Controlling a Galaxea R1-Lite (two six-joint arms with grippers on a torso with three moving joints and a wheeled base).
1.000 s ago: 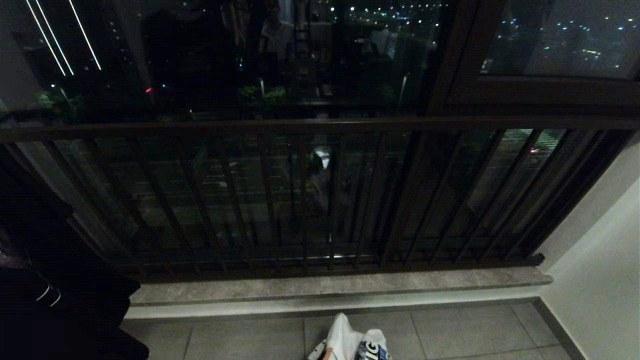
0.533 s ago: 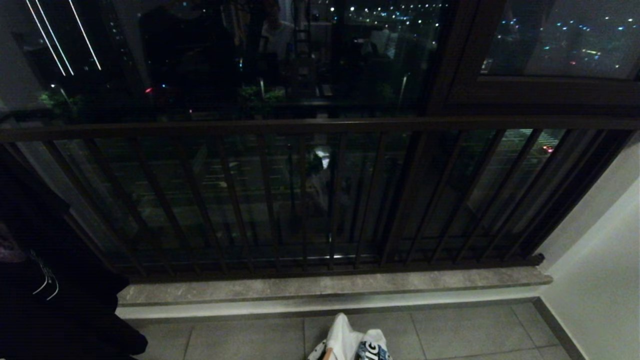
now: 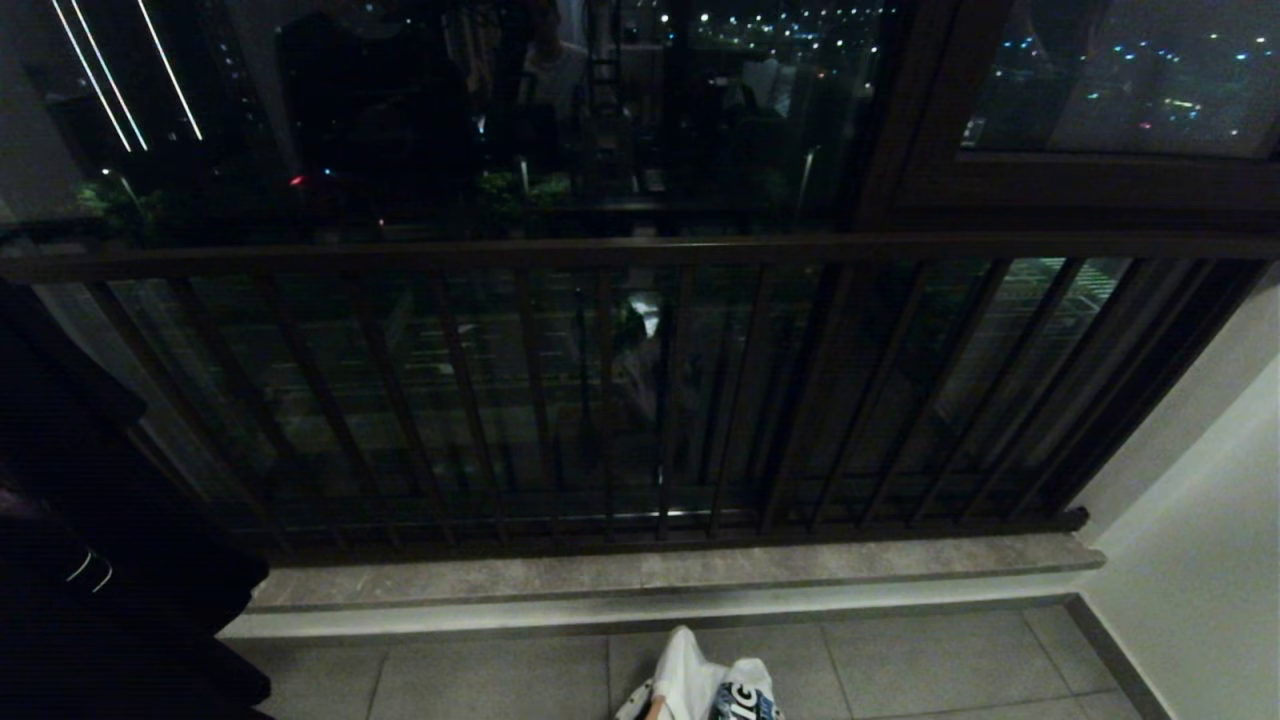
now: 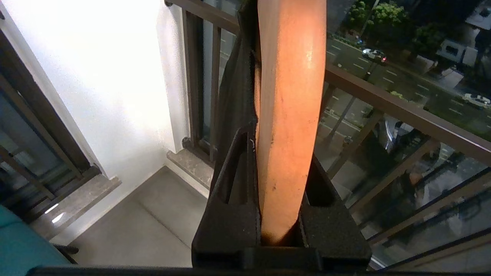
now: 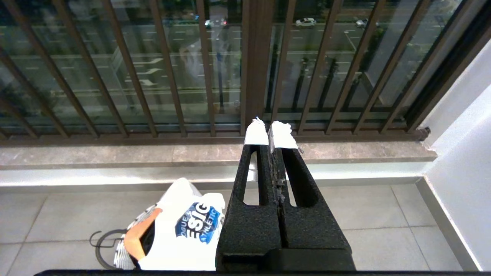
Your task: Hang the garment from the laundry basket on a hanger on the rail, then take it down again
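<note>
My left gripper (image 4: 284,153) is shut on a wooden hanger (image 4: 289,96), which runs up between its jaws. A dark garment (image 4: 236,92) is draped along the hanger and shows in the head view as a black mass (image 3: 100,600) at the far left. The brown rail (image 4: 402,115) passes just behind the hanger and spans the head view (image 3: 640,248). My right gripper (image 5: 270,132) is parked, shut and empty, over the floor. Beside it the laundry basket's dark rim (image 5: 100,253) holds a white T-shirt with a blue logo (image 5: 180,230).
Vertical bars (image 3: 540,400) and glass close off the balcony below the rail. A grey stone sill (image 3: 650,575) runs along its foot. A white wall (image 3: 1190,560) stands on the right, and another white wall (image 4: 107,84) is close to the hanger's far end.
The dark garment at the left edge of the head view has swayed slightly. The white T-shirt, the railing and the right arm have not moved.
</note>
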